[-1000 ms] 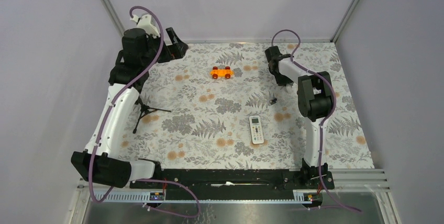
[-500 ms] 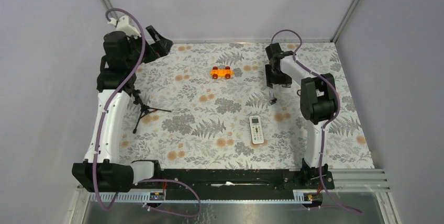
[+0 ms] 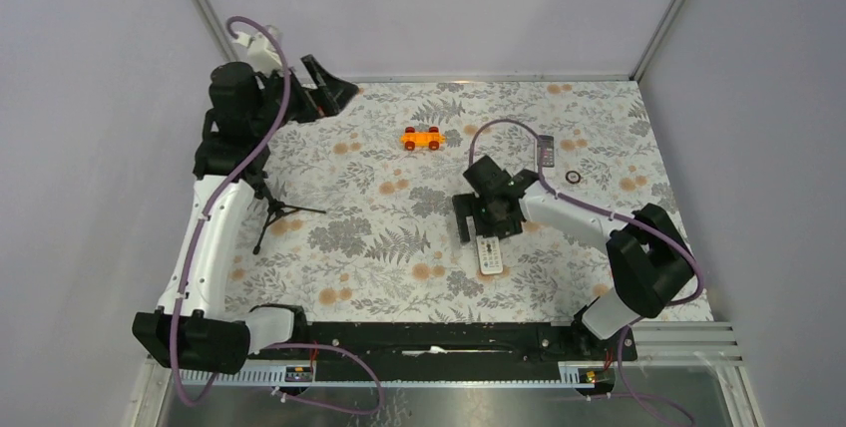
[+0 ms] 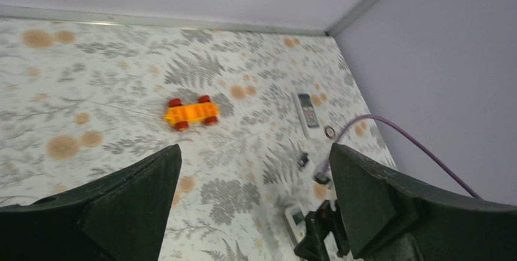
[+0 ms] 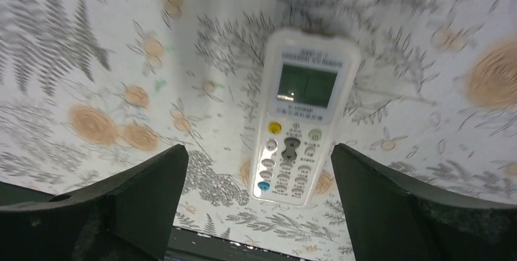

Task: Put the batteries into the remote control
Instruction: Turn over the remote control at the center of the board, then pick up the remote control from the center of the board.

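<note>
The remote control [image 3: 546, 151], slim with a dark face, lies flat at the back right of the table; the left wrist view shows it too, remote control [image 4: 306, 110]. The tiny black piece near the middle is likely the batteries. My right gripper [image 3: 486, 230] hangs open over the white remote with a pale green screen [image 3: 489, 253], in the middle of the table. In the right wrist view that white remote [image 5: 302, 121] lies between the spread jaws of the right gripper [image 5: 258, 148], untouched. My left gripper [image 3: 329, 88] is raised at the back left, open and empty, as the left gripper [image 4: 255, 148] also shows.
An orange toy car [image 3: 422, 138] with red wheels stands at the back centre. A small black ring [image 3: 574, 177] lies beside the slim remote, and a tiny black piece [image 4: 303, 160] lies nearer the middle. A black tripod [image 3: 274, 211] stands by the left arm.
My right arm swung from the back right to the table's middle above the white remote, and its jaws opened. The slim remote and ring now show. The left arm shifted slightly.
</note>
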Robot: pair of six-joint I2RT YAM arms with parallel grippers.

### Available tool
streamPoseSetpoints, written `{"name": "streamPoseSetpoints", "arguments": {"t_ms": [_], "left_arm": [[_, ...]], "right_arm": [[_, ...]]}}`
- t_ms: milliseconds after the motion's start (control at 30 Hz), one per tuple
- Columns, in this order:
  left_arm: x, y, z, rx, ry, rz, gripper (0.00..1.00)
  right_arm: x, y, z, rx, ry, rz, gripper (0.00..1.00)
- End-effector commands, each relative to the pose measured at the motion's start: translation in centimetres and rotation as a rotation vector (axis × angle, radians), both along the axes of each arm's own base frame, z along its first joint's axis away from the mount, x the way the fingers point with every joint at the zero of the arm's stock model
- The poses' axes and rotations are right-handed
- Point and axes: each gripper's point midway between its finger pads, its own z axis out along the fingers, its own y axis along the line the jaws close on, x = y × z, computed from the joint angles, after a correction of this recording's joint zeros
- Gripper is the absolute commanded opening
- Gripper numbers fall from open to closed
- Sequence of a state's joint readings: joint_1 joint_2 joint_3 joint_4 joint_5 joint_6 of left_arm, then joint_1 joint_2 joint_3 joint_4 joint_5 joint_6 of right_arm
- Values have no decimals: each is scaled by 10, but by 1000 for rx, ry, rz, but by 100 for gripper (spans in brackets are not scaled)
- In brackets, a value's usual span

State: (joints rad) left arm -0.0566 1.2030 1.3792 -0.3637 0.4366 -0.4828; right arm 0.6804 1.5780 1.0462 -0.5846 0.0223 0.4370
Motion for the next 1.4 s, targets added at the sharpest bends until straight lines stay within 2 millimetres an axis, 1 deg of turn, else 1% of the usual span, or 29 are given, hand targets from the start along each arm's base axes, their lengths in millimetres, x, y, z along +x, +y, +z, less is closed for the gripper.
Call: {"name": "streamPoseSetpoints", "arguments": {"t_ms": [0,67,133,233,300,367,433,467,633,667,733,800,833,900,933,967,1000,1033,1100,1167,1267,1367], "left_arm": [[-22,-41,8,24,-66,-162,99],[-28,-56,1,34,-55,-200,99],[-32,-68,-5,40,-46,-227,99],[-38,-81,-11,46,-32,-261,99],[-41,-88,-15,60,-25,-270,99],[-40,-90,-19,73,-20,-260,99],[-37,-88,-24,83,-14,-234,99],[-36,-86,-25,87,-13,-220,99],[-31,-81,-30,96,-11,-177,99],[-30,-80,-31,98,-9,-173,99],[-30,-79,-34,102,-6,-167,99],[-30,-79,-37,104,2,-166,99],[-31,-79,-37,104,6,-167,99],[-30,-79,-39,98,22,-165,99],[-29,-79,-39,97,33,-163,99],[-29,-78,-39,92,45,-160,99],[-28,-79,-40,84,60,-162,99],[-28,-79,-39,72,71,-167,99],[-28,-84,-38,33,94,-195,99],[-30,-94,-37,-16,115,-251,99],[-33,-110,-40,-89,174,-330,98],[-33,-121,-42,-121,198,-394,98]], "right_arm": [[-23,-5,-18,-5,28,-82,96],[-29,-13,-29,-46,36,-84,96],[-32,-19,-35,-79,37,-83,96],[-37,-8,-40,-31,57,-38,92],[-39,2,-43,21,70,-3,85],[-38,4,-45,25,78,-8,74],[-37,1,-47,-2,84,-18,67],[-33,-5,-50,-39,71,-31,66],[-21,-26,-60,-168,19,-60,64],[-19,-26,-60,-177,9,-61,59],[-12,-23,-54,-168,-9,-51,43],[-3,-11,-42,-120,-37,-18,35],[2,-2,-34,-76,-48,4,33],[15,16,-14,52,-76,34,31],[23,23,0,144,-82,32,30],[27,34,16,264,-75,47,29],[39,38,30,338,-105,41,28],[42,49,50,466,-101,75,28],[48,65,88,655,-117,144,27],[49,79,123,817,-110,228,27],[47,99,165,995,-87,356,25],[41,111,202,1159,-63,458,23]]}}
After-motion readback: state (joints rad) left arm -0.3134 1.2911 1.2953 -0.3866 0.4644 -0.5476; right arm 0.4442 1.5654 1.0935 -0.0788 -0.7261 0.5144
